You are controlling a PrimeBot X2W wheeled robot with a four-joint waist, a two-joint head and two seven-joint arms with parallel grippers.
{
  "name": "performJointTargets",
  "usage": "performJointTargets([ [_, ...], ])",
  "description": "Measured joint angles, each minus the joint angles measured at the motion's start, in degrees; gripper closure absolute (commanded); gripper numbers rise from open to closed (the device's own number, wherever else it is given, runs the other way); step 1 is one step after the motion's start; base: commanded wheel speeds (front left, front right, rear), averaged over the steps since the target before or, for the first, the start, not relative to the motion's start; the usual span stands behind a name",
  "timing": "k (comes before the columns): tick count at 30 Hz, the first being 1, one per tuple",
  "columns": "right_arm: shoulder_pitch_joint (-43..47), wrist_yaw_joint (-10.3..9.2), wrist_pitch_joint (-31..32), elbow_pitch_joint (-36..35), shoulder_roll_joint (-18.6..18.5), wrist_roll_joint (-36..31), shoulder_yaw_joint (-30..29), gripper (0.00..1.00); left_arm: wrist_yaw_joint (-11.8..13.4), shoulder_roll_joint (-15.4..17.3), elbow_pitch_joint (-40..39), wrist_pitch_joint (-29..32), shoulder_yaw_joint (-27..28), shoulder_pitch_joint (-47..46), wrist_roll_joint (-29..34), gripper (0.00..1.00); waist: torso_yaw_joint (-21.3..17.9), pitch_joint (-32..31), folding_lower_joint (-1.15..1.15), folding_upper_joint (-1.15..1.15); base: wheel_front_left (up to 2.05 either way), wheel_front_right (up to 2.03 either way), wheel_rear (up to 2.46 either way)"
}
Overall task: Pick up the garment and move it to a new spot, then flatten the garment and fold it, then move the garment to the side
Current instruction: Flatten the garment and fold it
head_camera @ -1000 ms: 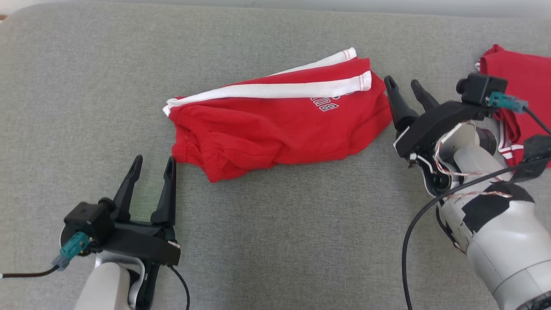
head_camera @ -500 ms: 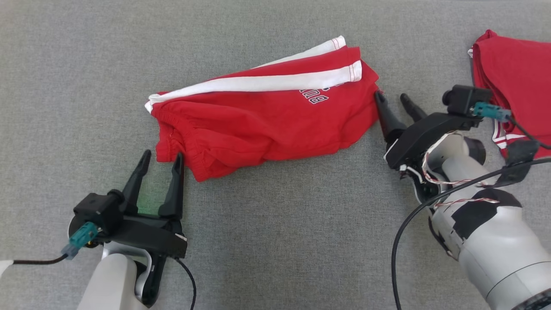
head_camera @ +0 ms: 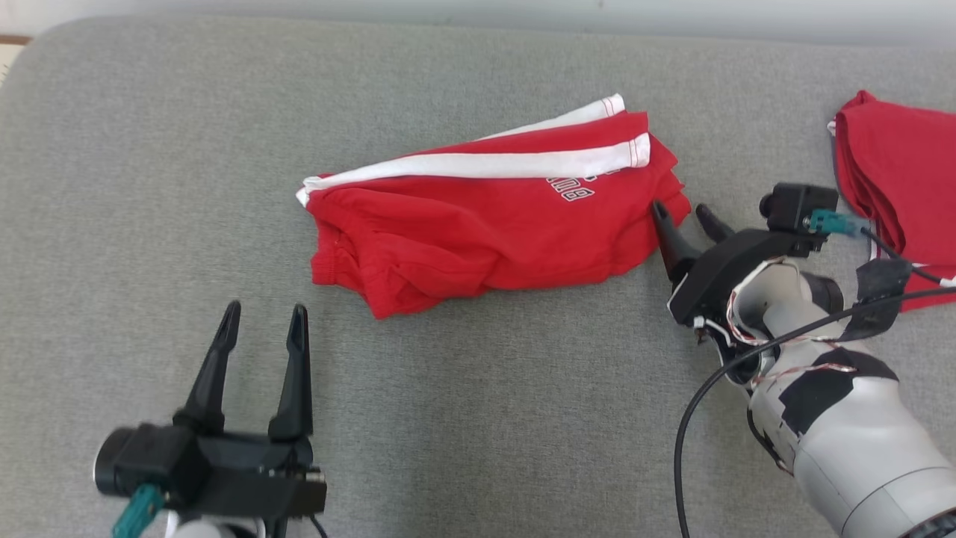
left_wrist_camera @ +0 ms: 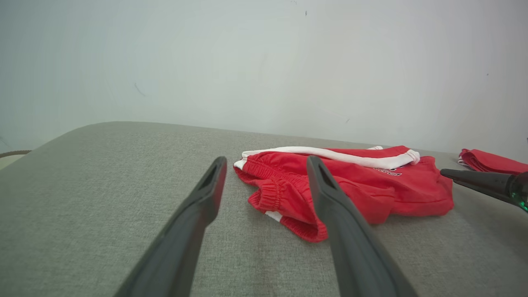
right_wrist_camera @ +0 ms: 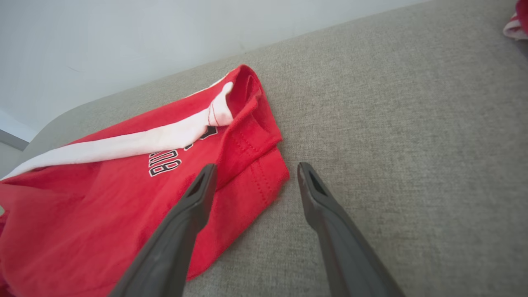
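Holds the left tool (head_camera: 266,308) spread and empty at the near left, fingers aimed toward the waistband end of the red shorts (head_camera: 485,232), clear of them. Angles the right forearm (head_camera: 844,418) in from the right, with the right tool (head_camera: 680,211) also spread, one finger above the shorts' leg hem, the other over bare grey surface (head_camera: 149,149). Shows the shorts folded mid-surface, well apart from a second red garment (head_camera: 904,164) at far right

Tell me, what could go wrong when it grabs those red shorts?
The red shorts lie folded in layers; the open right gripper at their hem might pinch only the top layer, undoing the fold. The open left gripper sits short of the waistband, so a one-sided lift could let them sag.
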Motion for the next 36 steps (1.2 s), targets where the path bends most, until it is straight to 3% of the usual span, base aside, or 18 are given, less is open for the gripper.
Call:
performJointTargets([
  [9,0.5,0.0,0.8,4.1,0.1,2.1,-0.5,0.0,5.0,0.0,-7.6,-0.1,-1.3,8.5,-0.1,0.0,2.0,-2.0,0.0,0.0,0.0,0.0,0.0],
  [21,-2.9,0.0,2.5,12.7,1.8,3.9,-1.8,0.0,5.7,0.0,-8.0,-0.1,-2.6,9.1,-1.2,0.0,6.0,-2.5,0.0,0.0,0.0,0.0,0.0],
  [22,-3.2,0.0,2.5,13.1,1.7,3.9,-1.8,0.04,5.7,0.0,-7.9,-0.1,-2.9,9.1,-1.3,0.0,6.3,-2.5,0.0,0.0,0.0,0.0,0.0],
  [23,-3.3,0.0,2.4,13.3,1.7,3.9,-1.8,0.55,5.8,0.0,-7.7,-0.1,-3.1,9.0,-1.4,0.0,6.6,-2.5,0.0,0.0,0.0,0.0,0.0],
  [24,-3.3,0.0,2.1,13.8,1.7,3.9,-1.7,1.0,5.8,0.0,-7.6,-0.1,-3.2,9.0,-1.6,0.0,6.9,-2.5,0.0,0.0,0.0,0.0,0.0],
  [30,-1.6,0.0,0.0,12.8,1.5,3.9,-0.9,1.0,6.1,0.0,-6.8,-0.1,-2.2,9.4,-1.7,0.0,7.5,-3.8,0.0,0.0,0.0,0.0,0.0],
  [36,4.4,0.0,-1.6,4.3,-0.1,7.3,-0.4,1.0,5.7,0.0,-5.7,-0.1,-1.7,10.8,-1.6,0.0,6.7,-6.2,0.0,0.0,0.0,0.0,0.0],
])
